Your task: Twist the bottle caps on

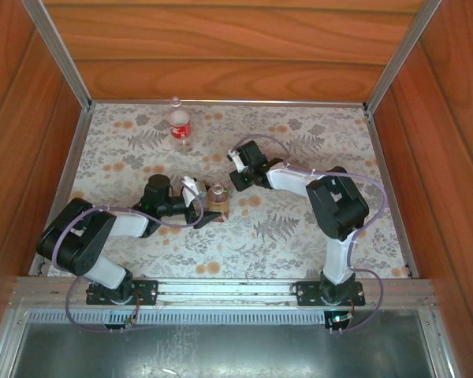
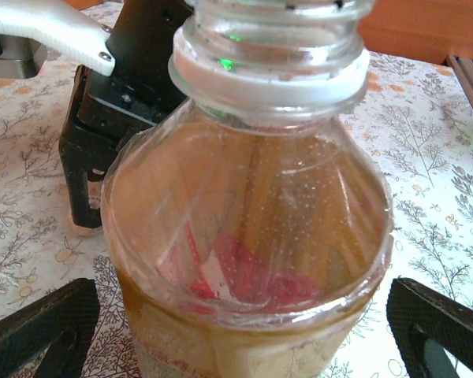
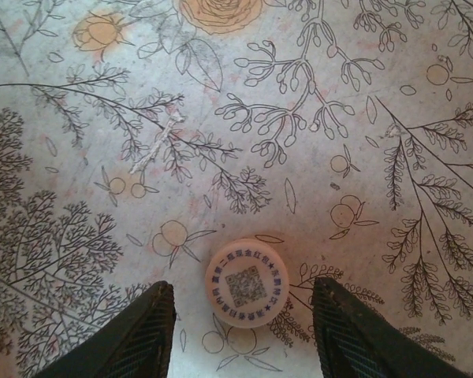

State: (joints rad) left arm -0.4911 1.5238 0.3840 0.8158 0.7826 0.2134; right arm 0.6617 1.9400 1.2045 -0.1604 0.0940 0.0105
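The amber-brown bottle (image 1: 217, 198) stands upright mid-table between the fingers of my left gripper (image 1: 207, 201). In the left wrist view the bottle (image 2: 244, 236) is close up, with a white ring on its neck and its mouth cut off by the frame's top. My left gripper (image 2: 244, 319) is open, each finger (image 2: 39, 327) well clear of the bottle's sides. A whitish bottle cap (image 3: 247, 283) with a printed code lies flat on the cloth. My right gripper (image 3: 240, 287) straddles it, open, with a gap on each side. The red-and-white labelled bottle (image 1: 179, 124) stands at the back.
A floral cloth (image 1: 315, 228) covers the table, boxed in by wooden walls (image 1: 221, 47) at the back and both sides. My right gripper's black body (image 2: 102, 134) hangs just behind the amber bottle, pointing down at the cloth (image 3: 221, 118).
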